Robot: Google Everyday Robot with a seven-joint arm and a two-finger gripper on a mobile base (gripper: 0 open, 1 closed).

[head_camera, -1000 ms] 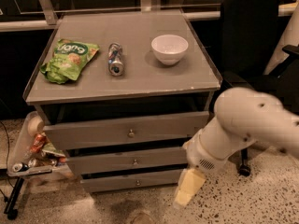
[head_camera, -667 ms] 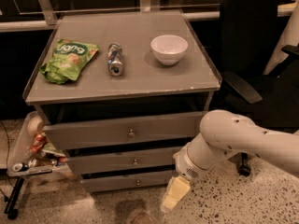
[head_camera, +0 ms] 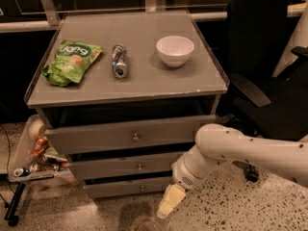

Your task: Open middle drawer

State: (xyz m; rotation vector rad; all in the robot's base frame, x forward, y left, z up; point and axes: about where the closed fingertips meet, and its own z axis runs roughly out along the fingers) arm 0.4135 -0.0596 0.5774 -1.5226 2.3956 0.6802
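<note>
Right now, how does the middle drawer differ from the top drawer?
The top drawer has the taller front, the middle drawer the shorter. The arm hides the middle drawer's right end, barely the top drawer's. Both are grey with one centre knob. The gripper hangs near the floor, below both.

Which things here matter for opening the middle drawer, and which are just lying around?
For the job: middle drawer, its knob, gripper low by the bottom drawer.
Lying about: green snack bag, can, white bowl, office chair.
</note>
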